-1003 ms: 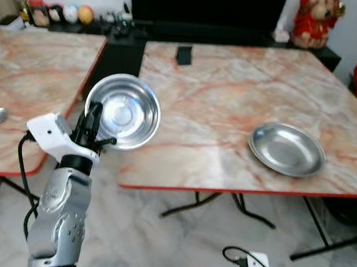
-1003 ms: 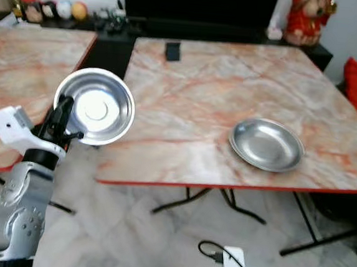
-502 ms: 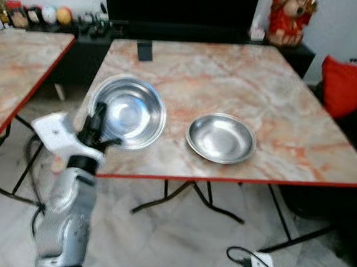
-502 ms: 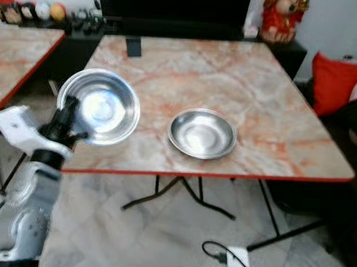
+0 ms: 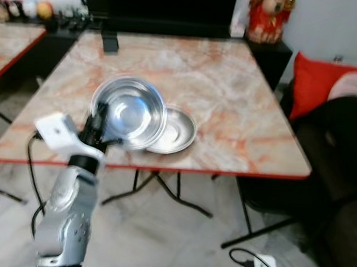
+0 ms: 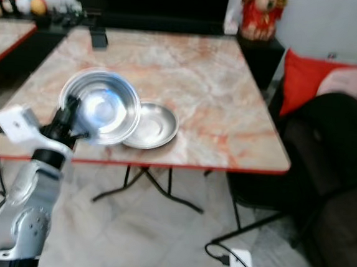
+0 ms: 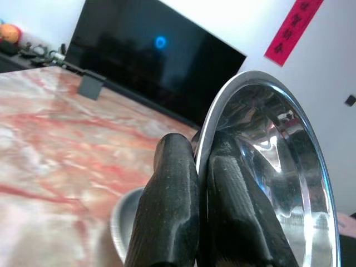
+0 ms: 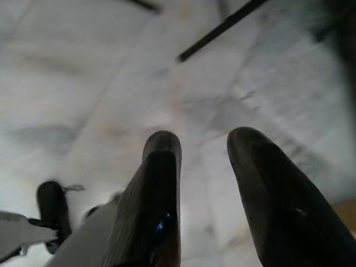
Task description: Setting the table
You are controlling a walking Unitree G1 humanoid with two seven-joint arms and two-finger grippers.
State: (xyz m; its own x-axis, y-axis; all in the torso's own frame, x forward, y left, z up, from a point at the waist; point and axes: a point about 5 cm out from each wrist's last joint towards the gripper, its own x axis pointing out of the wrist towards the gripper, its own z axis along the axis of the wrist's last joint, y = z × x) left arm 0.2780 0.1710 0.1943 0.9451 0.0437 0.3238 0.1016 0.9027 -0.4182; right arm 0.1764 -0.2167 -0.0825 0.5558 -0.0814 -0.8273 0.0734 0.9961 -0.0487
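That bowl (image 5: 129,112) looks like thin polished steel: light and rigid, nothing that would break, but slick, so a pinch on the rim is about the only hold a two-fingered pincer gets, and it could swivel in that hold if jolted. That is where the left pincer (image 7: 201,183) has it, clamped with one finger inside the rim and one outside, at the bowl's lower-left edge. The bowl is held tilted, its hollow facing the robot, above the near edge of the worktop (image 5: 231,100). Just behind the bowl, partly hidden by it, a steel plate (image 5: 175,130) lies flat on the worktop, close to that same near edge. The right pincer (image 8: 203,183) hangs low over the floor (image 8: 83,72), its fingers apart and empty, well away from the plate.
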